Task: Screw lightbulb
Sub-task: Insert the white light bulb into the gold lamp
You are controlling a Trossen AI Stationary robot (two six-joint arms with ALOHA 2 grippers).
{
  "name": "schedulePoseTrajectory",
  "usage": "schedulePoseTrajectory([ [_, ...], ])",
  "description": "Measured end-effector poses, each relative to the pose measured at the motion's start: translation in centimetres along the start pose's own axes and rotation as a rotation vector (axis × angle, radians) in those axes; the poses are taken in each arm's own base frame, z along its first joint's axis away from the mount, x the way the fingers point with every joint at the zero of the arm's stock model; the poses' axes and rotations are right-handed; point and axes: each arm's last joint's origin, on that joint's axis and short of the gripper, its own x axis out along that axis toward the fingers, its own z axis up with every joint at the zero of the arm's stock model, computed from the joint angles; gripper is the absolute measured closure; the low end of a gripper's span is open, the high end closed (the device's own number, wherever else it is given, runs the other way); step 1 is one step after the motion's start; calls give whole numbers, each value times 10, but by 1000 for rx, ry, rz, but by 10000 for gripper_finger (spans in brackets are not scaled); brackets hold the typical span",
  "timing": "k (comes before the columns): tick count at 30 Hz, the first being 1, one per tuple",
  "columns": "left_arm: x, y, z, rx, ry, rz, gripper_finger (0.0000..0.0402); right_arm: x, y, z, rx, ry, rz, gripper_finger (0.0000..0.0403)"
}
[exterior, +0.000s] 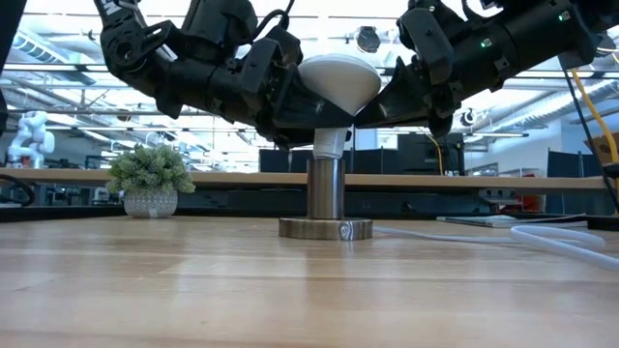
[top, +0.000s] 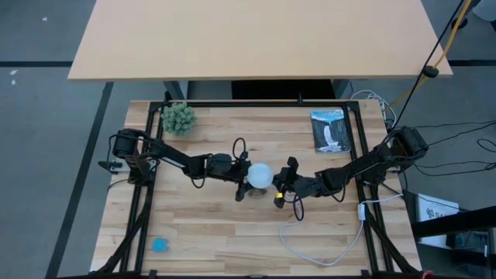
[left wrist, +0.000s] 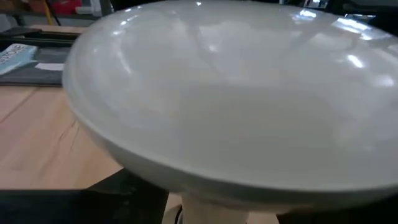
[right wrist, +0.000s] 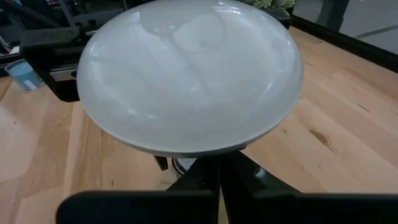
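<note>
The white lightbulb (top: 259,174) stands upright at mid-table, its neck (exterior: 329,143) in the silvery socket post (exterior: 325,188) on a round disc (exterior: 326,229). My left gripper (top: 246,177) comes at it level from the table's left and has the globe (left wrist: 236,93) between its fingers. From the right, my right gripper (right wrist: 219,180) is shut, its fingertips under the globe's flare (right wrist: 193,74), close to the neck. My left gripper holds the bulb's globe on its lower, tapering part (exterior: 311,108), one finger on the near side and one on the far side. It comes level from the table's left. The globe hides the contact spots in the wrist view. The bulb stays upright in the socket. I cannot tell whether my right gripper touches the bulb: its shut fingers (right wrist: 217,190) point slantwise down from the table's right toward the neck, and the globe hides their tips.
The socket's white cord (top: 325,252) loops toward the near right. A small potted plant (top: 178,118) stands at the far left, a booklet (top: 331,130) lies at the far right, and a small blue thing (top: 160,245) lies at the near left.
</note>
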Motion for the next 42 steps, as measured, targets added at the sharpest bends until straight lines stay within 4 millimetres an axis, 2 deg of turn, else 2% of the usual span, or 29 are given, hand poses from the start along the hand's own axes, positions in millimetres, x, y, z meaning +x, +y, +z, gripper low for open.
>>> schedulePoseTrajectory([
  [20,0,-2,0,-1,-3,-8,170,0,1,0,1,10,24,403],
  [28,0,2,0,1,1,-69,171,0,1,-1,12,21,31,403],
  [37,-1,8,-1,-14,14,-89,227,0,2,-2,30,38,66,403],
  [42,-4,12,-4,-22,19,-81,223,0,2,-2,44,41,72,403],
])
